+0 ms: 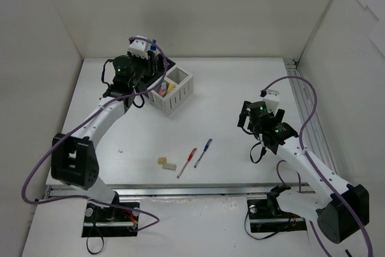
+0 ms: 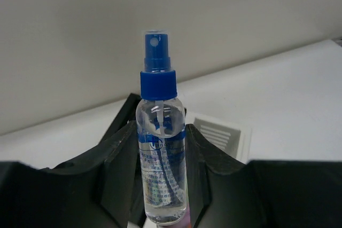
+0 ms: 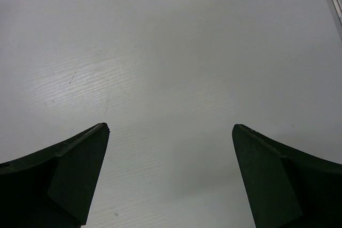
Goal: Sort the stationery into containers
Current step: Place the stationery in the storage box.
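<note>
The clear blue-capped bottle (image 2: 161,153) is pinched around its lower body by the left gripper (image 2: 160,129), whose fingers are closed against either side of it. The bottle is held at the far left of the table (image 1: 240,76), by the two containers. Its long axis is kept upright between the fingers, spray cap uppermost and base pointing down, so it is judged that only a descent and a release are needed and no turning of the wrist. In the left wrist view the black box (image 2: 124,111) is seen just behind the left finger and the white box (image 2: 220,132) behind and to the right. Whether the base is centred over a compartment cannot be told, since the space under the bottle is hidden by the fingers. Yellow and pink markers (image 1: 163,88) are seen inside the white box. The right gripper (image 3: 171,129) is held with its fingers spread wide and empty over bare table. The red pen (image 1: 186,162), the blue pen (image 1: 203,153) and the two erasers (image 1: 166,163) are left lying near the front edge, with the pens' long axes slanted. The pens are judged to lie nearer the right gripper than the left.
</note>
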